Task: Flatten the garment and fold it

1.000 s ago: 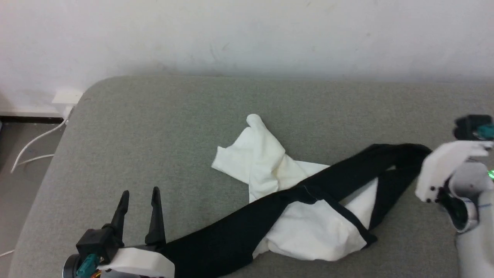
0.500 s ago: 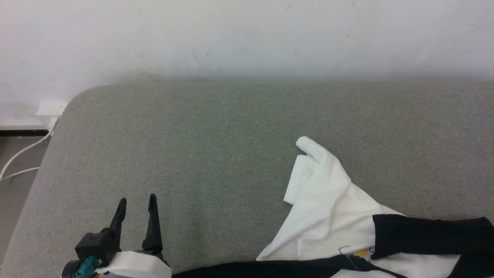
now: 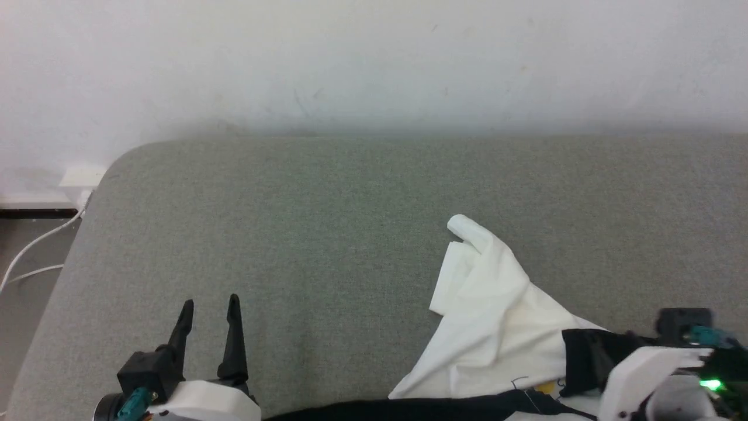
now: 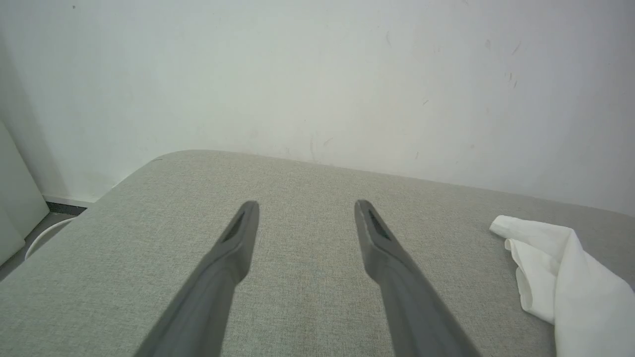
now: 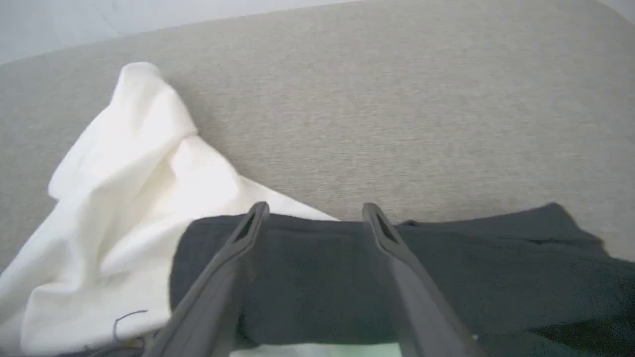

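Right gripper [image 5: 315, 208] spread wide and gripping nothing, fingers over the black sleeve [image 5: 317, 282] of the garment [image 5: 134, 188], which lies crumpled at the near right of the grey cushion [image 3: 327, 222]; left gripper [image 4: 306, 204] likewise spread, over bare cushion, well apart from it.

A white wall [image 3: 374, 58] fills the top. A big grey cushion [image 3: 280, 222] sits below it. At the far left are the grey floor [image 3: 23, 304] and a white wire [image 3: 36, 240].
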